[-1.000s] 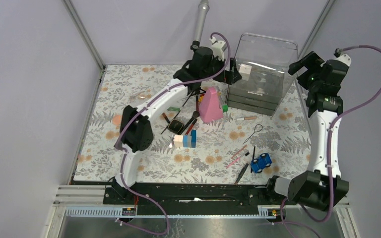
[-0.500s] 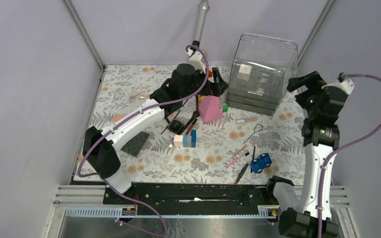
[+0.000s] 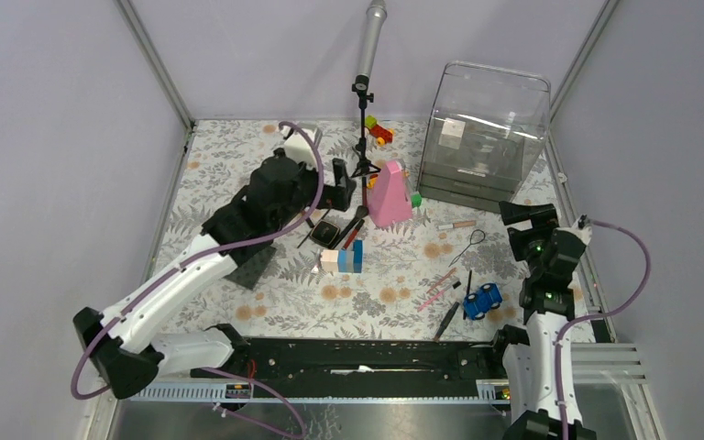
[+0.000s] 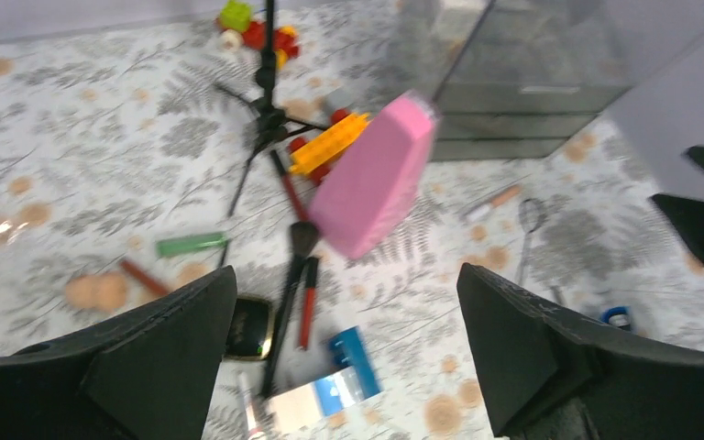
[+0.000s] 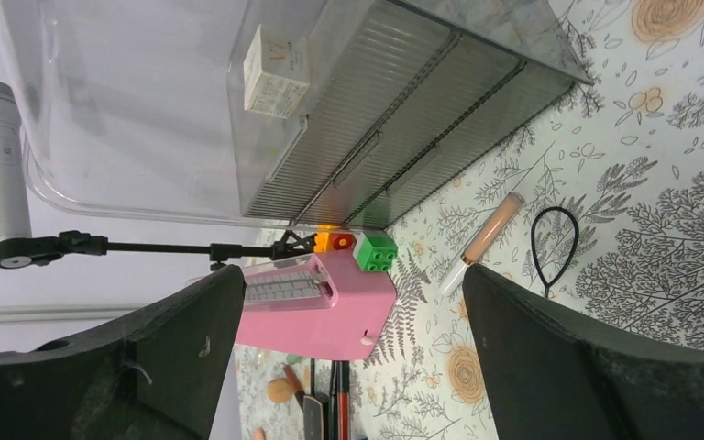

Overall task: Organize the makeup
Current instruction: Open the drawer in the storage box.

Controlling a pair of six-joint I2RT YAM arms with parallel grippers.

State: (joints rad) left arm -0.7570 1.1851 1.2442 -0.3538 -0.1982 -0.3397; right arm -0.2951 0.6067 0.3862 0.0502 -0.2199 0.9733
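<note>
The makeup lies scattered on the floral mat. A black square compact (image 3: 328, 233), black-handled brushes (image 3: 354, 224) and a red pencil (image 4: 309, 302) lie left of the pink cone. A green tube (image 4: 191, 244) and a peach sponge (image 4: 92, 291) lie further left. Pink and black pencils (image 3: 440, 284) lie near the blue car, and a peach lip tube (image 3: 456, 223) lies by the organizer. A flat dark square (image 3: 252, 266) lies under the left arm. My left gripper (image 3: 337, 183) hovers open and empty above the compact (image 4: 249, 328). My right gripper (image 3: 518, 215) is open and empty at the right edge.
A clear drawer organizer (image 3: 481, 137) stands at the back right. The tall pink cone (image 3: 390, 194), a microphone stand (image 3: 364, 92), toy blocks (image 3: 342, 259), a blue toy car (image 3: 482, 300), Lego bits (image 3: 379, 131) and a black wire loop (image 3: 473, 243) share the mat.
The left gripper has pulled back from the organizer to the left, over the compact. The right arm has dropped down and back towards the near right. Neither holds anything.
</note>
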